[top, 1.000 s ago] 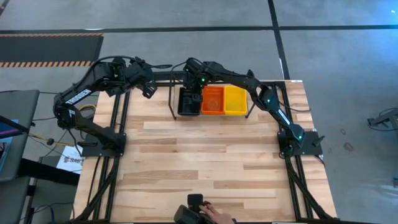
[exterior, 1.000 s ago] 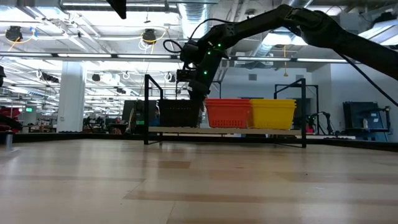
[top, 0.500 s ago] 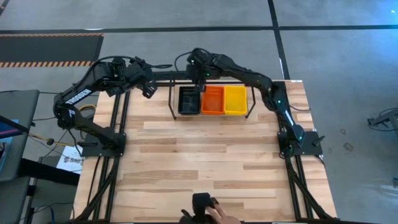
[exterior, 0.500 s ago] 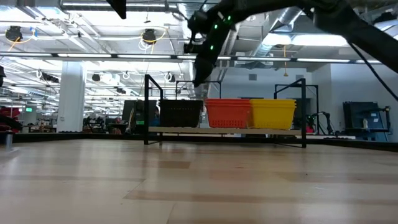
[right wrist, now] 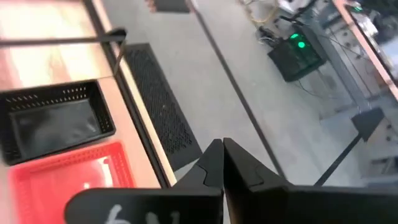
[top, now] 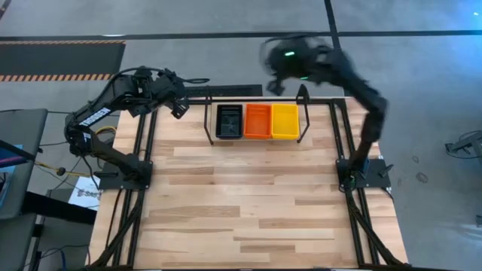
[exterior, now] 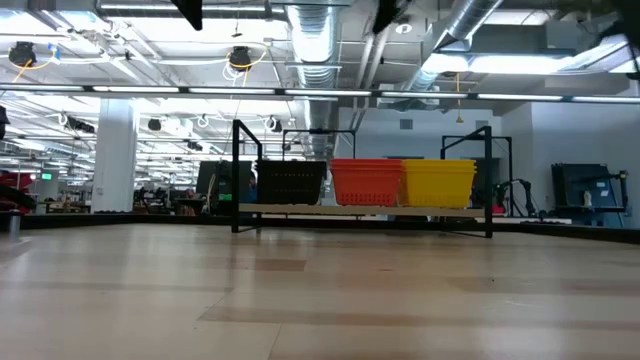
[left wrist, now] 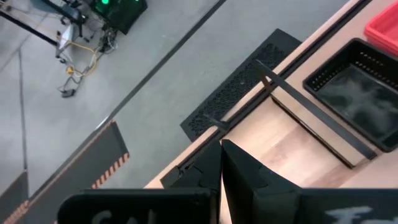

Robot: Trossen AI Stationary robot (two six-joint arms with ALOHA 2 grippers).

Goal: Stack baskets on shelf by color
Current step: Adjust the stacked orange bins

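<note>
On the far side of the wooden plank table (top: 248, 188), toward twelve o'clock in the overhead view, the low black metal-rod shelf (top: 208, 120) carries three stacks of shallow plastic mesh baskets side by side and touching: the black baskets (top: 229, 122) at nine o'clock in the row, the red-orange baskets (top: 257, 121) in the middle, the yellow baskets (top: 285, 120) at three o'clock. From table height the stacks stand level with one another between the shelf's two upright end posts (exterior: 238, 175); how many baskets each stack holds cannot be told.

The right gripper (top: 276, 84) hangs above the floor just past the table's far edge, at about one o'clock from the red-orange stack and well clear of all the baskets. Its fingers (right wrist: 214, 163) are pressed together with nothing between them, and its wrist camera looks past the black and red-orange stacks to the grey floor (right wrist: 205, 74).

The left gripper (top: 181, 111) waits over the table's far left corner, at about ten o'clock from the black stack and apart from it. Its fingers (left wrist: 233, 168) also meet, empty.
</note>
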